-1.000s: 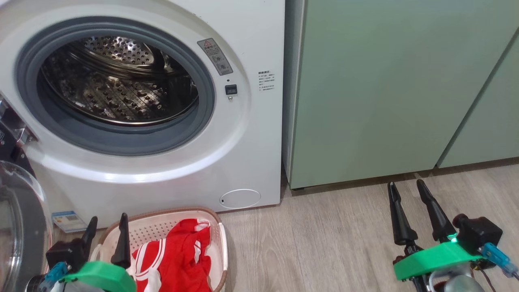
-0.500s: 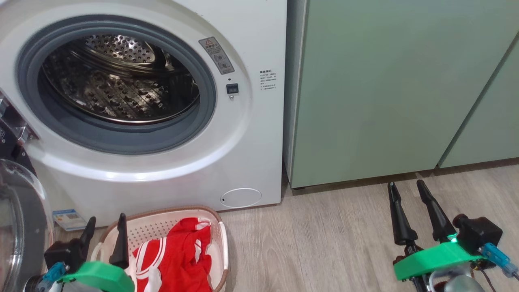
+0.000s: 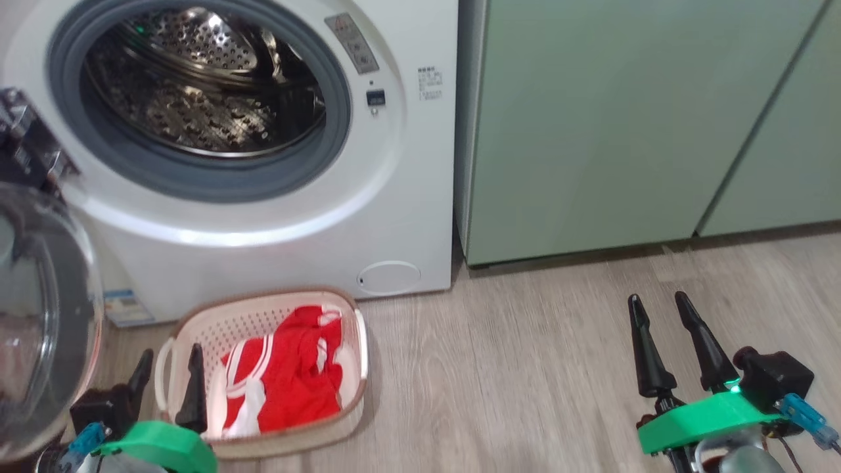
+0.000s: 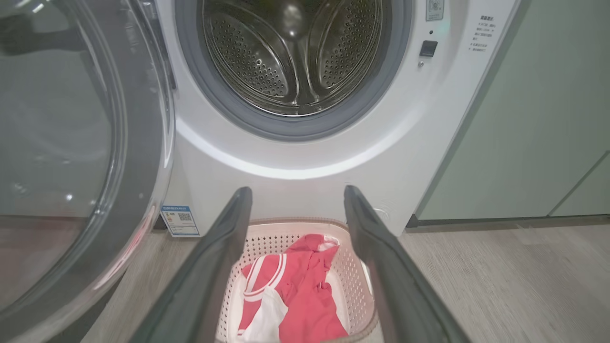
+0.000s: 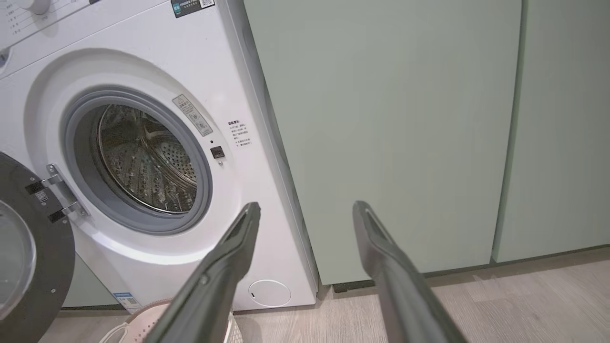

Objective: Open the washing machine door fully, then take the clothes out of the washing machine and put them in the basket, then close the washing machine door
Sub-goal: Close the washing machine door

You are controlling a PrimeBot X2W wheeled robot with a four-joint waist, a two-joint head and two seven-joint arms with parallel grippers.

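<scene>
The white washing machine (image 3: 394,164) stands with its steel drum (image 3: 204,85) bare, no fabric showing inside. Its door (image 3: 46,315) hangs swung open at the far left, glass bowl toward me; the door (image 4: 71,143) also fills the left of the left wrist view. On the floor in front sits the cream basket (image 3: 197,328) with the red and white clothes (image 3: 286,374) lying inside. My left gripper (image 3: 167,361) is open and holds nothing, hovering at the basket's near left corner. Over bare floor at the lower right, my right gripper (image 3: 657,305) is open and holds nothing.
Pale green cabinets (image 3: 591,131) stand right of the washer. A small round white flap (image 3: 389,276) sits low on the washer front, and a blue sticker (image 3: 123,307) near its left foot. Wooden floor (image 3: 512,381) stretches between basket and right gripper.
The head camera has tilted and pulled back, so the washer sits higher and more of the basket and door shows. Both grippers keep their places, open.
</scene>
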